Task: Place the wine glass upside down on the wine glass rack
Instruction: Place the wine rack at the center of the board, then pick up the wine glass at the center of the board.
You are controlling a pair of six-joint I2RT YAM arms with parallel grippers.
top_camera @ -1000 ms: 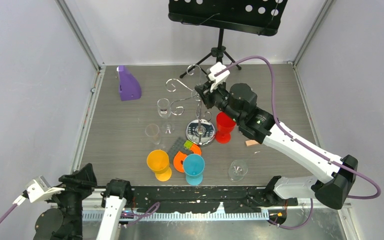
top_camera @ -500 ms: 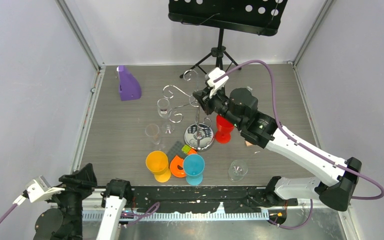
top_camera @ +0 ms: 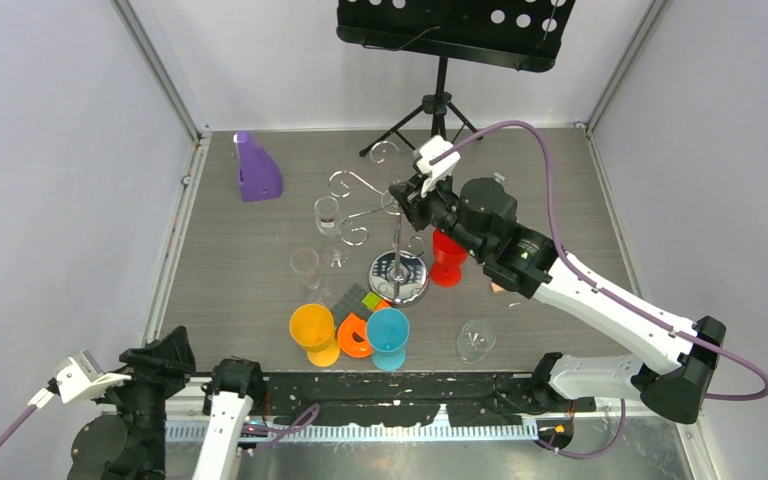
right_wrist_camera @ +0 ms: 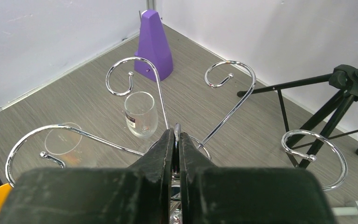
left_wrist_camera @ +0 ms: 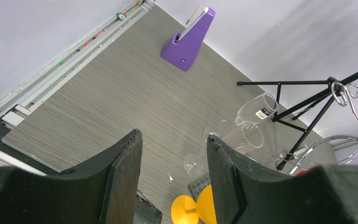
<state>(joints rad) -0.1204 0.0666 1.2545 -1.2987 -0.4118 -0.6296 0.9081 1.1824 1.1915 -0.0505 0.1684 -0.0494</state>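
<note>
The chrome wine glass rack [top_camera: 398, 272] stands mid-table on its round mirror base, with curled wire arms at the top [right_wrist_camera: 235, 62]. My right gripper [top_camera: 401, 195] is shut on the top of the rack's thin central post, whose tip pokes out between the fingers in the right wrist view [right_wrist_camera: 175, 134]. A clear wine glass with a label [top_camera: 328, 215] stands just left of the rack [right_wrist_camera: 141, 113]. A second clear glass [top_camera: 305, 265] stands nearer, and a third [top_camera: 476, 338] at front right. My left gripper [top_camera: 165, 352] is open and empty off the near left edge [left_wrist_camera: 173, 137].
A red cup [top_camera: 448, 255] stands right of the rack base. Yellow [top_camera: 315, 330] and blue [top_camera: 388, 335] cups, an orange piece and a grey studded plate [top_camera: 355, 298] lie in front. A purple wedge [top_camera: 257, 170] is back left, a black tripod music stand [top_camera: 440, 100] at the back.
My right gripper, shut on the post, has shifted slightly toward the front. The rack has moved with it, and its base sits a little nearer the front cups. The left arm has not moved.
</note>
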